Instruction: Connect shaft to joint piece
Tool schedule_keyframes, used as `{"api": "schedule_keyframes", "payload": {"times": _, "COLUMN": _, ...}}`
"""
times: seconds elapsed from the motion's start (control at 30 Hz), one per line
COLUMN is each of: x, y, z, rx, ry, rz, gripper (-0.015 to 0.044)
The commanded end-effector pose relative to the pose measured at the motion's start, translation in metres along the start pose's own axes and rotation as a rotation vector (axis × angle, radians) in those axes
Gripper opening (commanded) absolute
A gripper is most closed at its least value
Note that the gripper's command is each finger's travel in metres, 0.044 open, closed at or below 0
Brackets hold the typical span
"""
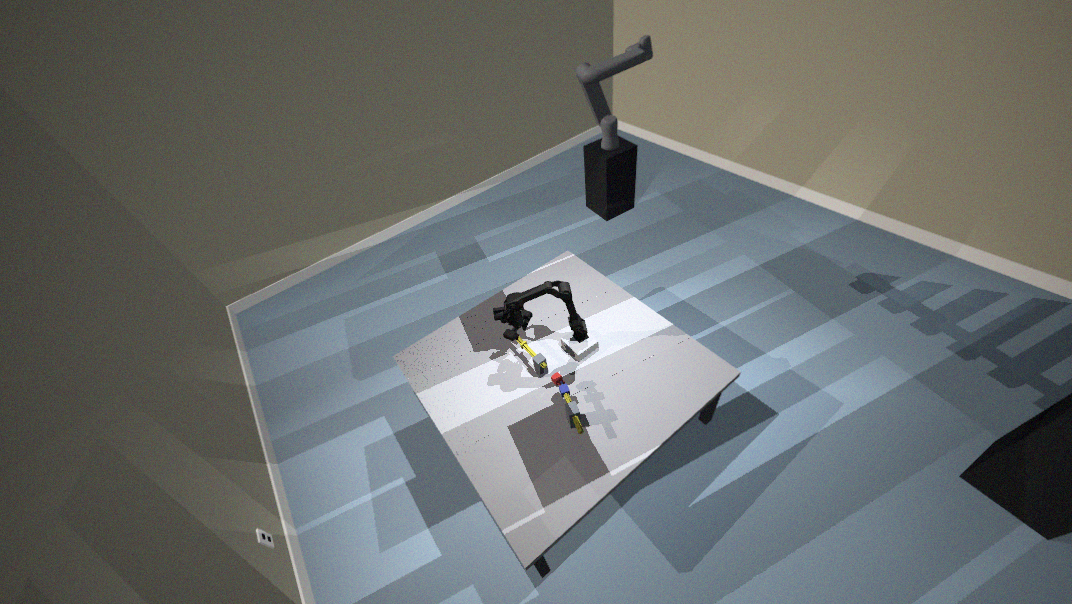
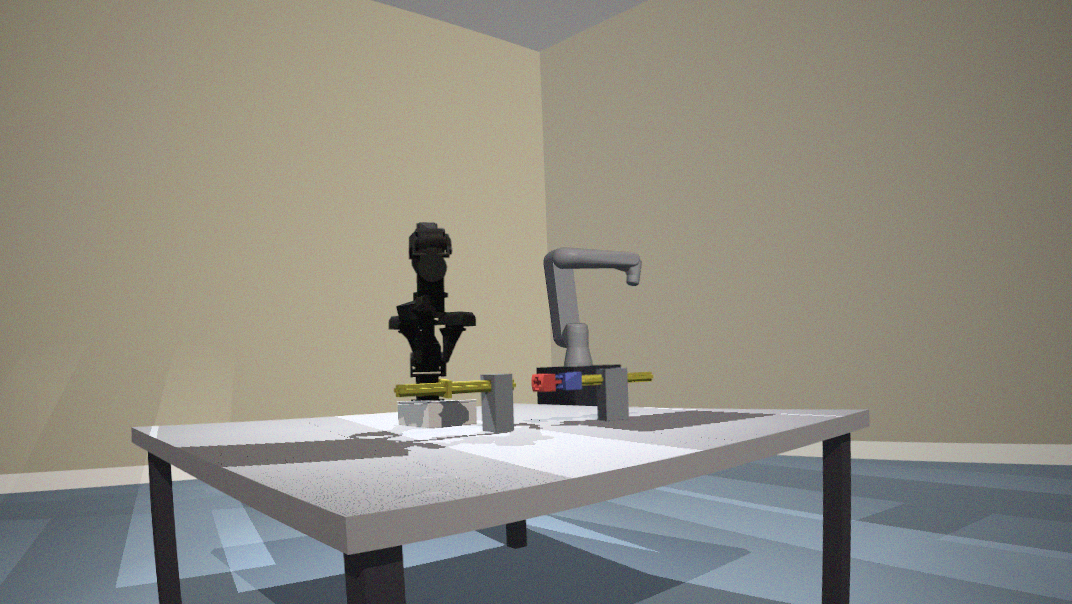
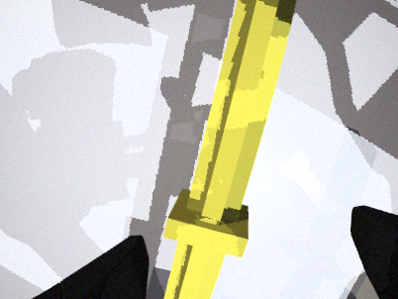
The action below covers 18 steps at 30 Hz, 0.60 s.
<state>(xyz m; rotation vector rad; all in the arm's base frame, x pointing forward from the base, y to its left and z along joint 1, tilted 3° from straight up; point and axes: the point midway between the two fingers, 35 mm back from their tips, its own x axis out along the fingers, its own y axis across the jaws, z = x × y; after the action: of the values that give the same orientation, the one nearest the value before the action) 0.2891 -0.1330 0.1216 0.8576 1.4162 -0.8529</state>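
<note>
The second shaft [image 1: 531, 349] [image 2: 416, 389] [image 3: 238, 124] is yellow and lies through its grey block [image 1: 540, 360] [image 2: 497, 405]. It has a square collar [image 2: 446, 387] [image 3: 205, 235]. The red joint piece [image 1: 556, 378] [image 2: 543, 382] hangs on the blue part [image 1: 564, 389] [image 2: 573, 380] of the first shaft [image 1: 578, 426] [image 2: 642, 376], held in the other grey block [image 2: 613, 396]. The red piece's opening faces the second shaft's tip, with a gap between. My gripper [image 1: 519, 330] [image 2: 431, 357] [image 3: 250, 237] is open above the second shaft near the collar, one finger on each side of it in the wrist view.
My arm's base stands on a pale box [image 1: 582, 348] [image 2: 437, 414] beside the second shaft. All stand on the table [image 1: 660, 390] [image 2: 600, 480]. Another grey arm [image 1: 592, 97] [image 2: 564, 300] stands on a black pedestal [image 1: 609, 180] beyond the table.
</note>
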Motion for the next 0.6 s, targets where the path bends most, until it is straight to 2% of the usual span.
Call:
{"api": "schedule_keyframes", "payload": {"times": 0.0, "x": -0.008, "y": 0.001, "z": 0.000, "rx": -0.121, "ry": 0.002, "rz": 0.004, "gripper": 0.0420}}
{"api": "schedule_keyframes", "payload": {"times": 0.03, "x": -0.010, "y": 0.001, "z": 0.001, "rx": -0.155, "ry": 0.002, "rz": 0.004, "gripper": 0.0440}}
{"api": "schedule_keyframes", "payload": {"times": 0.57, "x": -0.043, "y": 0.001, "z": 0.000, "rx": -0.703, "ry": 0.002, "rz": 0.003, "gripper": 0.0440}}
